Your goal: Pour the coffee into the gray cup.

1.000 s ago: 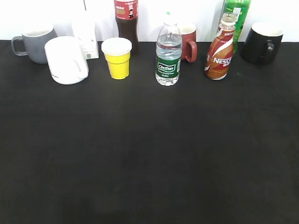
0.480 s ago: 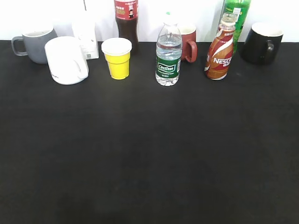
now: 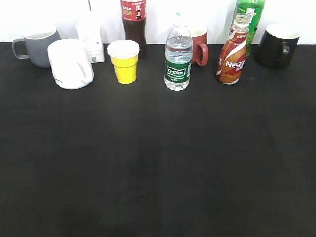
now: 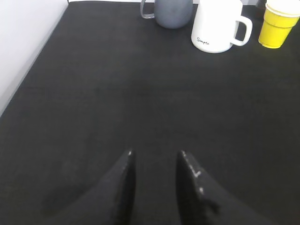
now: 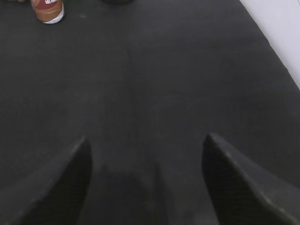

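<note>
The Nescafe coffee bottle (image 3: 232, 54), brown and red with a clear uncapped neck, stands upright at the back right of the black table; its base shows in the right wrist view (image 5: 47, 10). The gray cup (image 3: 37, 47) stands at the back left, handle to the left, and shows in the left wrist view (image 4: 171, 10). Neither gripper shows in the exterior view. My left gripper (image 4: 155, 152) is open and empty over bare table, well short of the gray cup. My right gripper (image 5: 146, 138) is wide open and empty, far from the bottle.
Along the back stand a white mug (image 3: 70, 64), a white carton (image 3: 91, 40), a yellow paper cup (image 3: 124, 61), a cola bottle (image 3: 134, 20), a water bottle (image 3: 177, 59), a red mug (image 3: 199, 44), a green soda bottle (image 3: 250, 17) and a black mug (image 3: 276, 45).
</note>
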`<state>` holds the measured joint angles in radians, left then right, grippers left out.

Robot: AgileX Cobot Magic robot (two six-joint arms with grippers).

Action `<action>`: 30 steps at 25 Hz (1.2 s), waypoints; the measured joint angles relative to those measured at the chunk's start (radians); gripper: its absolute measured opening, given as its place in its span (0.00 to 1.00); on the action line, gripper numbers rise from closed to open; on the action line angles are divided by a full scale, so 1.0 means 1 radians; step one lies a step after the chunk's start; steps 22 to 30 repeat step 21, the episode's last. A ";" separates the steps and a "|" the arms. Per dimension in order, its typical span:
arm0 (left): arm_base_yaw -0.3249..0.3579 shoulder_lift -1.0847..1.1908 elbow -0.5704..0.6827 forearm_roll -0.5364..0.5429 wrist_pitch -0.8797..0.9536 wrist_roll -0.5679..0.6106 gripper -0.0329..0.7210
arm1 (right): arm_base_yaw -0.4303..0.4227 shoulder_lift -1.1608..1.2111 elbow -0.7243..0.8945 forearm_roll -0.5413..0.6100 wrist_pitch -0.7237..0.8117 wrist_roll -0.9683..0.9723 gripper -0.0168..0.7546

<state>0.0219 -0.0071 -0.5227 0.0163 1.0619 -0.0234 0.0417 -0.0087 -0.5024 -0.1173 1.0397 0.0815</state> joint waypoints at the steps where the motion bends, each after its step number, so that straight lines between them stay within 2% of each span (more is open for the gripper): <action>1: 0.000 0.000 0.000 0.000 0.000 0.000 0.35 | 0.000 0.000 0.000 0.000 0.000 0.000 0.76; 30: 0.000 0.000 0.000 0.000 0.000 0.000 0.35 | 0.000 0.000 0.000 0.000 0.000 0.000 0.76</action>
